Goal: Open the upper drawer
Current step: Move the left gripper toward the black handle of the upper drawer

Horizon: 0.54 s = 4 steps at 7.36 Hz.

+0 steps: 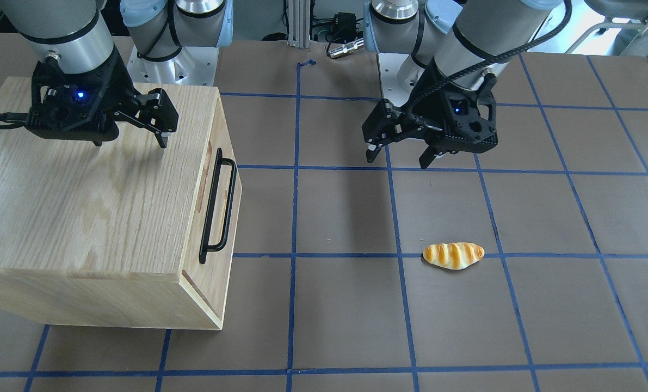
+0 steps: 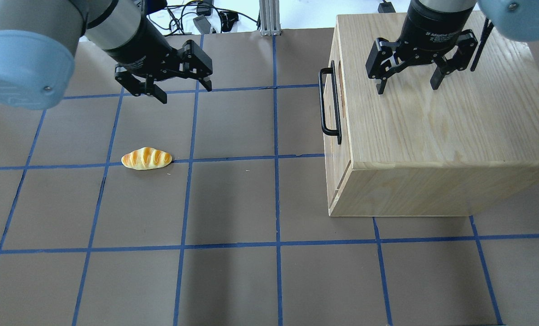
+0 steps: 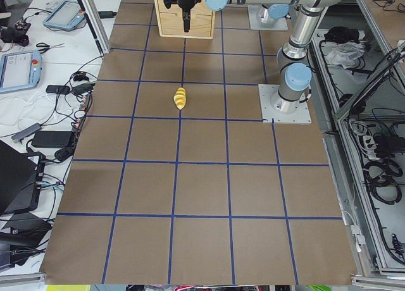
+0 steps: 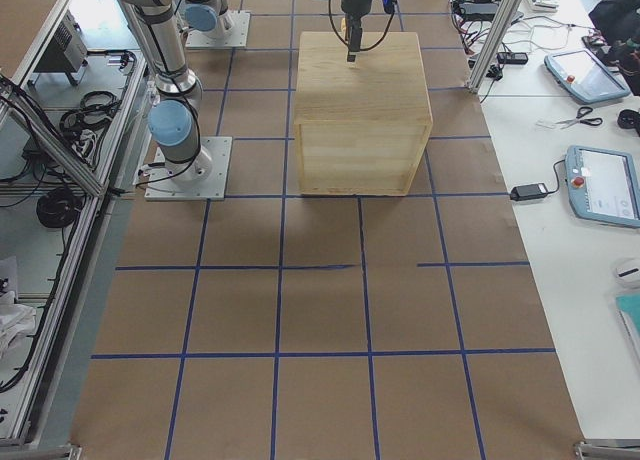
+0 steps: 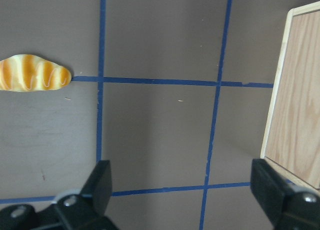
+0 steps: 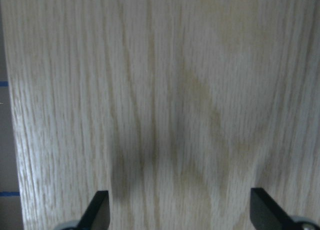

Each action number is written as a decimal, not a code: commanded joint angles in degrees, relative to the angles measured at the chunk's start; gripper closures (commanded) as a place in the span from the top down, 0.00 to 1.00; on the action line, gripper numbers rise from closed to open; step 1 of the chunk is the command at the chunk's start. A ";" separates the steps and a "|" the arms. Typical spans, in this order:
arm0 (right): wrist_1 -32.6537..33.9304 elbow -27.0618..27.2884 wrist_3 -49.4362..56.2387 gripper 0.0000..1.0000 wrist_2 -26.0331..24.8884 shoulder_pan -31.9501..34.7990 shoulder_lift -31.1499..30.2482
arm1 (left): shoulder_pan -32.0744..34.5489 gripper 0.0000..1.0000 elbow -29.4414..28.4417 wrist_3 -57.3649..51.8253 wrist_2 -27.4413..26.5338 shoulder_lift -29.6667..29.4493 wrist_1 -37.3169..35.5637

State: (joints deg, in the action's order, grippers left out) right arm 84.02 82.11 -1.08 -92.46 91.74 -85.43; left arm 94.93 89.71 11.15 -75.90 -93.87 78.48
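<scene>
The upper drawer (image 1: 229, 191) is shut, its front flush with the oak cabinet (image 1: 84, 207). Its long black bar handle (image 1: 218, 207) faces the table's middle and also shows in the overhead view (image 2: 330, 106). My right gripper (image 2: 407, 88) hangs open over the cabinet's top, back from the handle; its wrist view shows only oak grain between the fingertips (image 6: 97, 212). My left gripper (image 2: 185, 93) is open and empty above the bare table, far from the cabinet. In the front view the right gripper (image 1: 130, 142) is on the left and the left gripper (image 1: 398, 159) on the right.
A toy bread roll (image 2: 146, 158) lies on the brown, blue-taped table (image 2: 233, 203) in front of my left gripper; it also shows in the left wrist view (image 5: 32, 72). The cabinet's corner (image 5: 295, 90) shows at that view's right edge.
</scene>
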 commanded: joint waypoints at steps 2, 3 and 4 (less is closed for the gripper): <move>0.00 0.07 0.03 1.00 0.00 0.01 0.00 | 8.05 1.00 -0.33 14.35 0.49 -5.78 -13.31; 0.00 0.07 0.03 1.00 0.00 0.01 0.00 | 10.60 1.00 -0.33 18.60 0.75 -7.62 -17.18; 0.00 -0.01 0.03 1.00 0.00 0.01 0.00 | 12.63 1.00 -0.33 19.08 2.58 -8.86 -17.74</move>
State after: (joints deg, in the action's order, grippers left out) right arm 84.02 82.15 -1.05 -92.46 91.76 -85.43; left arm 104.76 89.41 27.56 -74.79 -100.90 63.15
